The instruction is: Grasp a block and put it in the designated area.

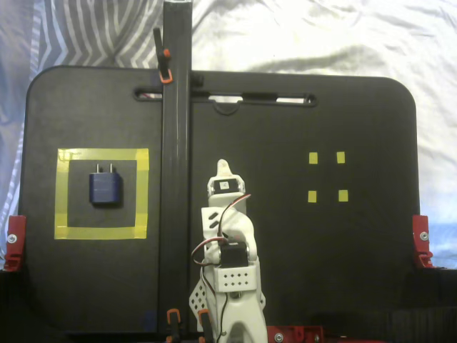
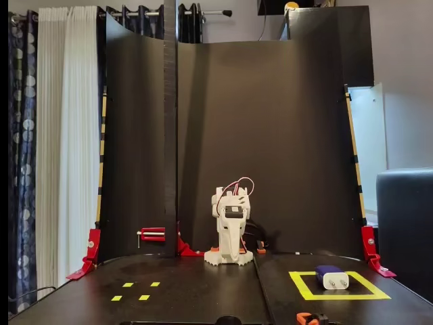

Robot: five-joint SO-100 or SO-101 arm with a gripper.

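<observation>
The dark blue block (image 1: pixel 105 188) lies flat inside the designated area (image 1: pixel 102 154), a yellow tape square on the left of the black board, with its two silver prongs pointing toward the board's far edge. In the fixed view from the front, the block (image 2: pixel 331 277) sits within the same yellow outline (image 2: pixel 338 296) at the right. The white arm is folded up at the board's middle. Its gripper (image 1: pixel 224 168) is shut with nothing in it, well to the right of the block. From the front the gripper (image 2: pixel 230 252) points down near the arm's base.
A flat black strip lies on the board between the arm and the yellow square. Four small yellow markers (image 1: pixel 327 176) lie right of the arm. Red clamps (image 1: pixel 14 243) grip the board's side edges. A curved black backdrop (image 2: pixel 270 135) rises behind the arm.
</observation>
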